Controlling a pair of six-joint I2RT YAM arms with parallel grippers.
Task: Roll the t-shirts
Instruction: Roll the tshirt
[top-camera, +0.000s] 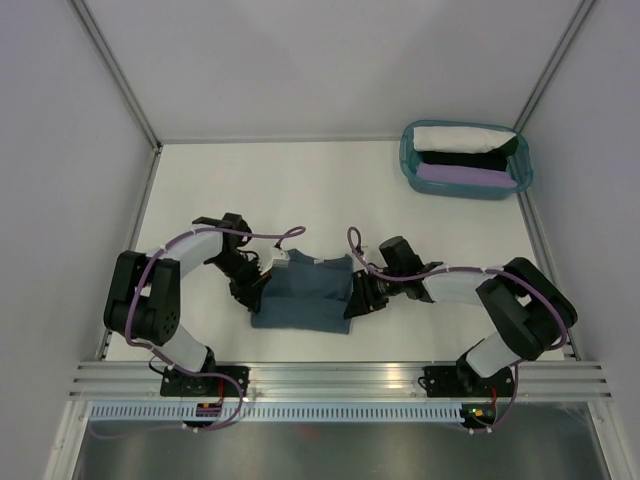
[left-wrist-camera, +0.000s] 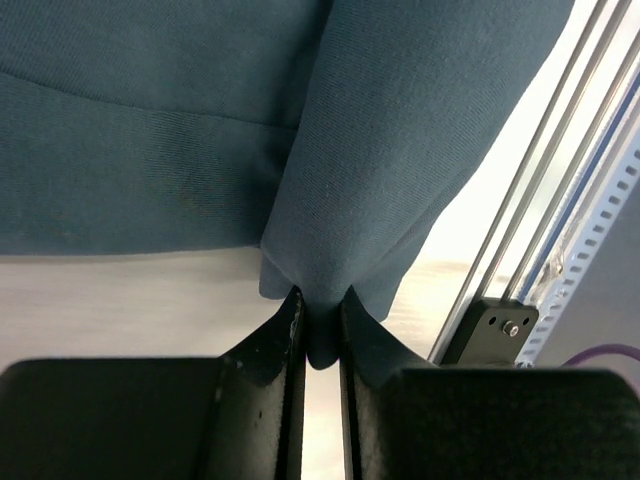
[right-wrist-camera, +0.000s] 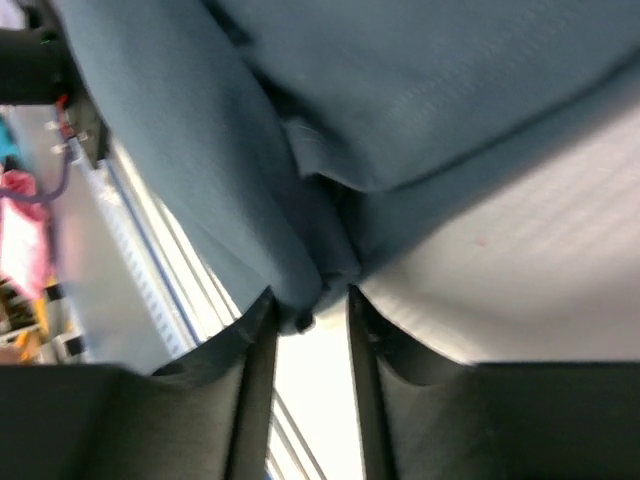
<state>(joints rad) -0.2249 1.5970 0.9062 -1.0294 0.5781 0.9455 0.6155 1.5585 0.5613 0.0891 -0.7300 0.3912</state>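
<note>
At the bench's (top-camera: 300, 190) near edge, midway: dusty slate-blue cotton t-shirt (top-camera: 303, 298), folded, long axis along that edge. Left jaws at its left end, nearly closed, pinching a fold of the cloth. Right jaws at its right end, partly apart around a fold; whether they grip cannot be told. Both arms equally near. Far right corner: teal translucent plastic basket (top-camera: 408, 160) holding white fabric bundle (top-camera: 460, 137), black fabric bundle (top-camera: 480, 158), lilac fabric bundle (top-camera: 455, 173).
</note>
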